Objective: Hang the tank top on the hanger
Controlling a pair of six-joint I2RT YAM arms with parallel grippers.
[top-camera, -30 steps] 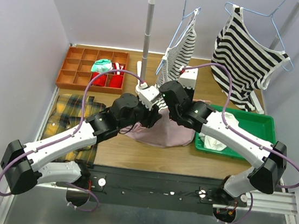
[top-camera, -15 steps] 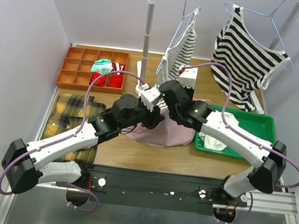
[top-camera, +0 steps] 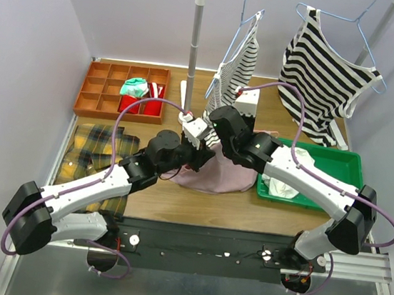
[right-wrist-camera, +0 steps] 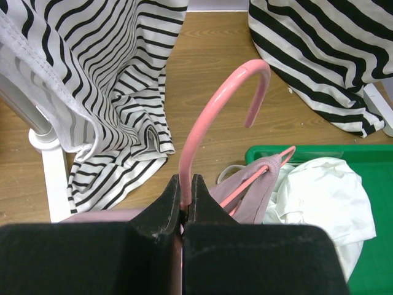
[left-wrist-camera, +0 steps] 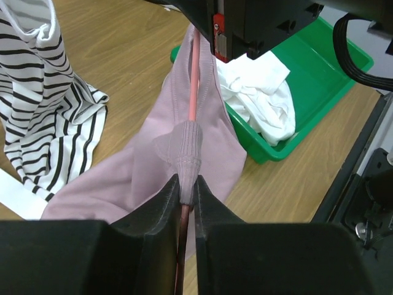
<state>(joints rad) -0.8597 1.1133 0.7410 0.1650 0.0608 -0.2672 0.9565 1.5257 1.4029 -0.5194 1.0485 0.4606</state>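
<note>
pinching tank top [left-wrist-camera: 184, 150], left claw [left-wrist-camera: 186, 189]; right claw [right-wrist-camera: 185, 185] clamped on hanger [right-wrist-camera: 207, 114]; striped tops [right-wrist-camera: 123, 80], green tray [left-wrist-camera: 322, 83] alongside

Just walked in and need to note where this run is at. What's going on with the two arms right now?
The arms are working a mauve tank top onto a pink wire hanger. The right gripper is shut on the hanger's stem just below the hook, holding it up over the table. The left gripper is pinched on a bunched bit of the tank top right at the hanger's wire. The rest of the top trails down onto the wood beside a green tray holding a white cloth.
</note>
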